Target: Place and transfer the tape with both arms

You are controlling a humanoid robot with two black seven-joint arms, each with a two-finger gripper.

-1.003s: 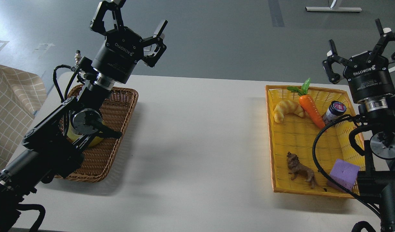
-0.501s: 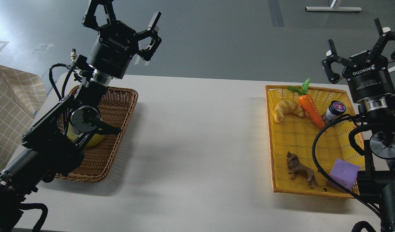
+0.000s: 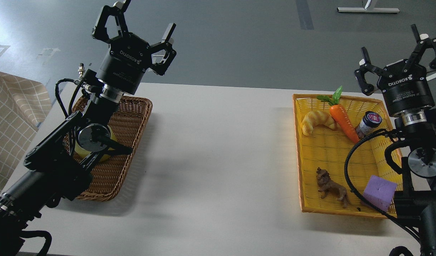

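Observation:
The yellow tape roll [image 3: 105,155] lies in the brown wicker basket [image 3: 132,117] at the left of the table, mostly hidden behind my left arm's joint. My left gripper [image 3: 137,21] is raised high above the basket's far end, fingers spread open and empty. My right gripper [image 3: 401,53] is raised beyond the far right corner of the yellow basket [image 3: 328,149], fingers spread open and empty. Neither gripper touches the tape.
The yellow basket holds a croissant [image 3: 315,121], a toy carrot [image 3: 340,119], a small jar [image 3: 369,122], a brown lion figure [image 3: 331,186] and a purple foam cube [image 3: 379,192]. A checked cloth [image 3: 11,121] lies at the left edge. White tabletop [image 3: 221,160] lies between the baskets.
My left gripper has barely moved, staying open. The right gripper has barely moved either. The tape stays in the wicker basket.

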